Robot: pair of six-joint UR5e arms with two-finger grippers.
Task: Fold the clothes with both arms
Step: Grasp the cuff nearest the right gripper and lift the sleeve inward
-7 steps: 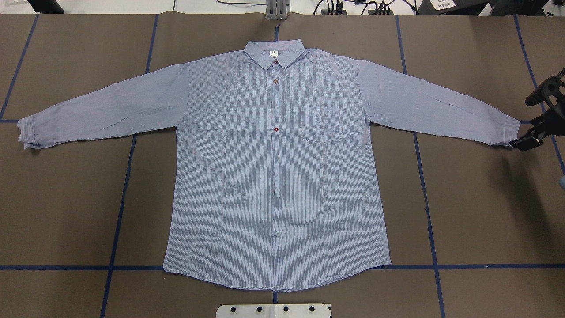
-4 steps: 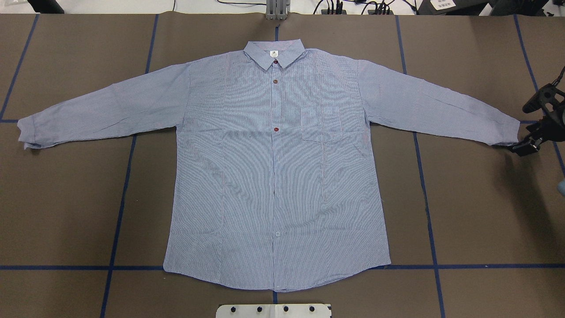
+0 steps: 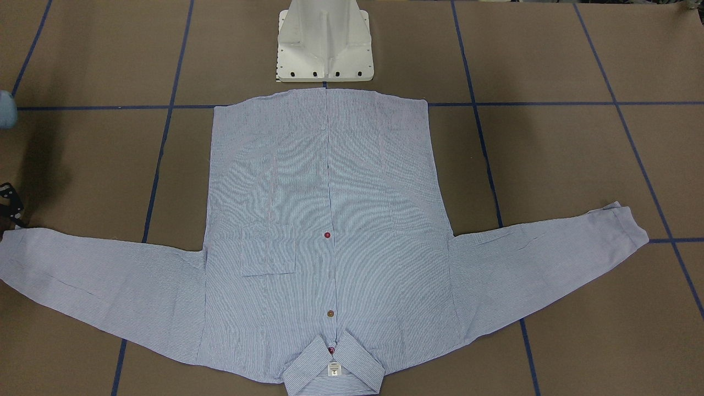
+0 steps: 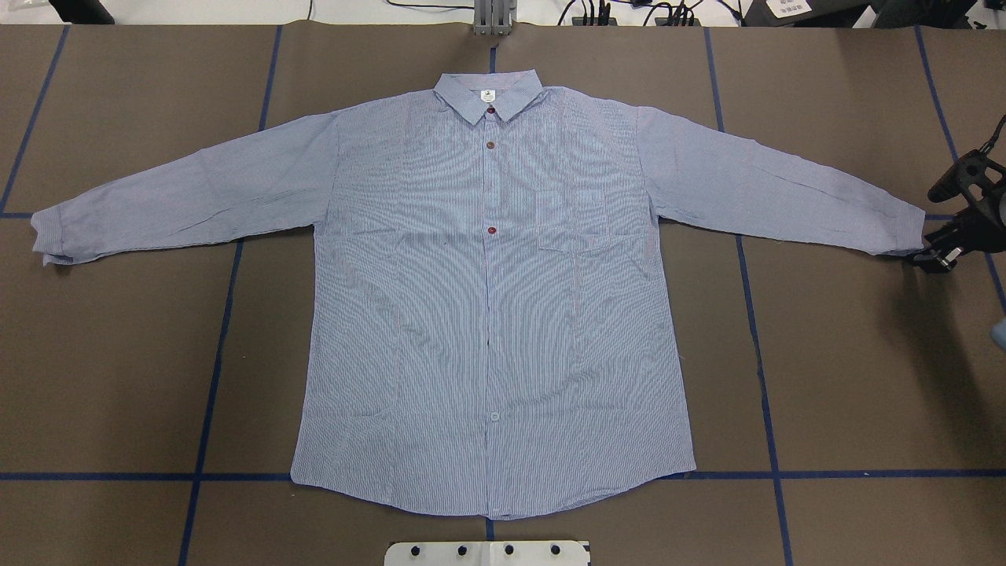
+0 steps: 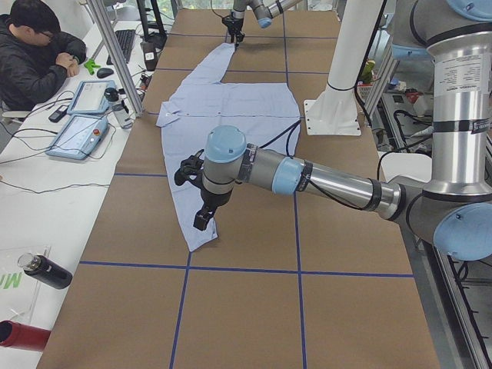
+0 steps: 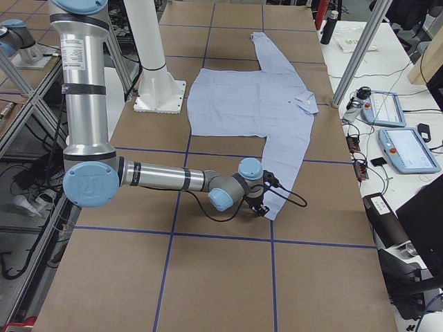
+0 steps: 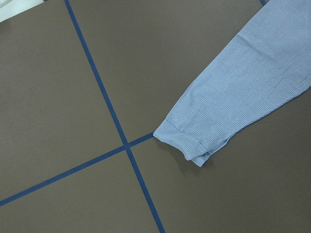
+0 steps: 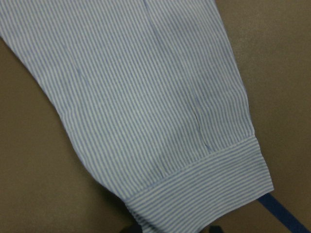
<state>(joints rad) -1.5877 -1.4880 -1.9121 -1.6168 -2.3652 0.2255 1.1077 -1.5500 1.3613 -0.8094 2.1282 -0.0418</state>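
Seen from across the worktop point(image 3: 550, 165), the shirt point(image 3: 324, 220) lies flat, front up. Its collar is at the far side from the robot and its hem just short of the white pedestal base point(image 3: 324, 49). Only a black sliver of the right end effector point(image 3: 7, 202) shows at the edge, just beside one cuff.

From overhead, the shirt's collar-to-hem line runs straight away from the robot. Both sleeves are spread wide along the worktop, slanting back a little toward the robot. The right end effector sits at the very tip of the sleeve on its side.

From the end on the robot's left, the left end effector point(image 5: 201, 219) hangs over the near sleeve close to its cuff. I cannot tell whether its fingers are apart. A person point(image 5: 34, 58) sits at a side desk.

From the other end, the right arm reaches low across the worktop, its end effector down at the near cuff.

The left wrist camera looks down on its cuff point(image 7: 187, 145) lying beside a cross of blue tape point(image 7: 127, 145). No fingers show.

In the right wrist camera the striped cuff point(image 8: 204, 189) fills the picture. Two dark fingertips point(image 8: 133, 229) stand apart at the bottom, spread about halfway with the cuff's edge just ahead of them and nothing gripped. Contact I cannot tell.
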